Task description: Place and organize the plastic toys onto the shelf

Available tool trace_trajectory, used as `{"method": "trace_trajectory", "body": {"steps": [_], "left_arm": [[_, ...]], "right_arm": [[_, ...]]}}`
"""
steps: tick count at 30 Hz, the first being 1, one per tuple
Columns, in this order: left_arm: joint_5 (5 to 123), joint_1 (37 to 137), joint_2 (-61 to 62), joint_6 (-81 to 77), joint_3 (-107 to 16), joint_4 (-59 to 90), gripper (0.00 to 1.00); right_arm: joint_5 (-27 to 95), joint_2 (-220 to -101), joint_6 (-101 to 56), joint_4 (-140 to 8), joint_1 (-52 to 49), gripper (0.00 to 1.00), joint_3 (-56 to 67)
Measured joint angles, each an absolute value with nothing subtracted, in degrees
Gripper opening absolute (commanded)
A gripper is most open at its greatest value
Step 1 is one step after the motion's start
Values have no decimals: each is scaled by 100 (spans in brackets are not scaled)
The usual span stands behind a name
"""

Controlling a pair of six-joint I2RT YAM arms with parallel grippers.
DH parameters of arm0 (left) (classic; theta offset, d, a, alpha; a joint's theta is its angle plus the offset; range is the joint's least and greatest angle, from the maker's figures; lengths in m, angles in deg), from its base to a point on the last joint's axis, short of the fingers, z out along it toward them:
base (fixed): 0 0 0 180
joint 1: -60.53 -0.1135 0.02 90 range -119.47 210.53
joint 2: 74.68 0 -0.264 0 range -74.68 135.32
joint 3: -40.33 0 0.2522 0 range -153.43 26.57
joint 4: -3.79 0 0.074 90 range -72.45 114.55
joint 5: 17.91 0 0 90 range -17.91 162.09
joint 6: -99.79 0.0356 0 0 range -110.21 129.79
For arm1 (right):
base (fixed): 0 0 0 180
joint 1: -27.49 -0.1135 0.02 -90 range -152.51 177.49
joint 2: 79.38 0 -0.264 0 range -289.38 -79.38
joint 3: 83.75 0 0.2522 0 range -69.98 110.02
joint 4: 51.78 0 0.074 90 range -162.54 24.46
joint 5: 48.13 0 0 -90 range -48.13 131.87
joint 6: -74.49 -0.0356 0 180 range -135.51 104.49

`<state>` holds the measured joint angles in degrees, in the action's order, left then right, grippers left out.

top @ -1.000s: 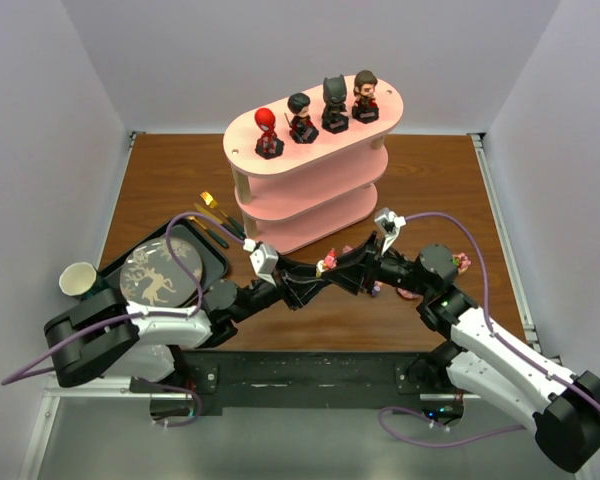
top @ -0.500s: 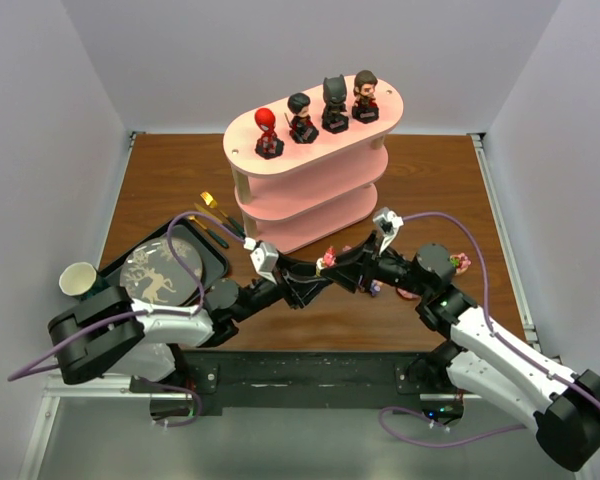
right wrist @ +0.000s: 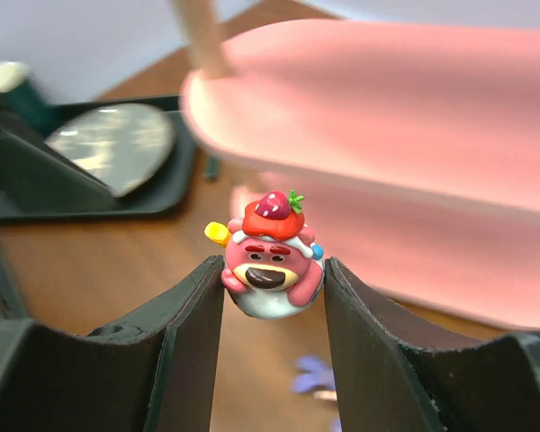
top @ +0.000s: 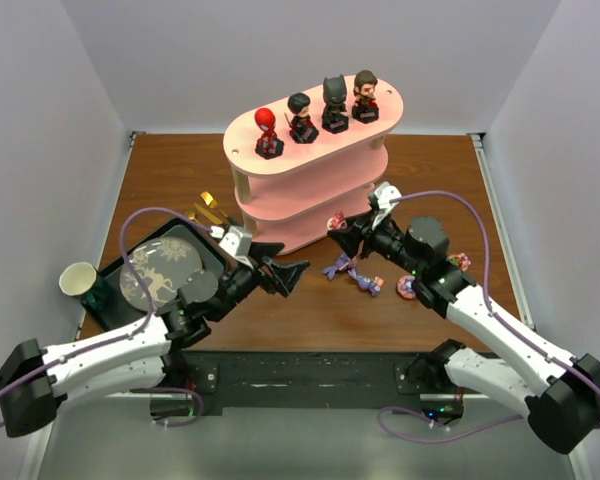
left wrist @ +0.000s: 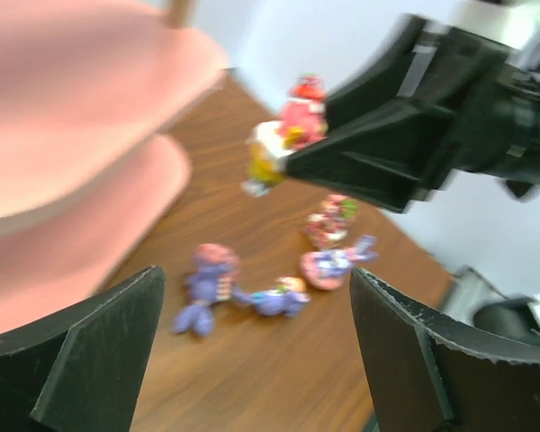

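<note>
The right jaws grip a pink strawberry-capped toy [right wrist: 268,270] just in front of the shelf [top: 310,155]. The left jaws stand open and empty over the middle of the desk. Four figures [top: 334,105] top the shelf.

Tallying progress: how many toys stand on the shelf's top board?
4, in a row along the top board, left to right: red figure, dark-haired figure, black eared figure, brown-haired figure. None seems hidden there.
</note>
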<state>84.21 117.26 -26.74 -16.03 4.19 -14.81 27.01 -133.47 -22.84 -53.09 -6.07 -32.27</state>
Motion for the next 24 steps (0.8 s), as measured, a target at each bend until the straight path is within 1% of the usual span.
{"method": "trace_trajectory", "body": {"steps": [2, 5, 10, 13, 16, 24], "left_arm": [[8570, 11463, -2952, -1616, 155, -602, 90], [8635, 10795, -3354, -1612, -162, 581, 92], [8454, 9516, -3728, -1341, -533, 1990, 94], [8120, 8670, -3725, -1076, -682, 2432, 94], [7934, 8113, -3699, -831, -686, 2679, 94], [7864, 8010, -3732, -434, -632, 2712, 94]], "right_arm": [[2900, -13498, -1963, -5320, -507, 0, -3102], [2996, -13780, -1628, -5281, -183, 0, -2947], [2878, -14359, -1510, -5126, 628, 0, -2622], [2776, -14687, -1482, -5062, 964, 0, -2342], [2529, -15017, -1484, -5036, 1227, 0, -1975], [1947, -15721, -1506, -4835, 1559, 0, -1210]]}}
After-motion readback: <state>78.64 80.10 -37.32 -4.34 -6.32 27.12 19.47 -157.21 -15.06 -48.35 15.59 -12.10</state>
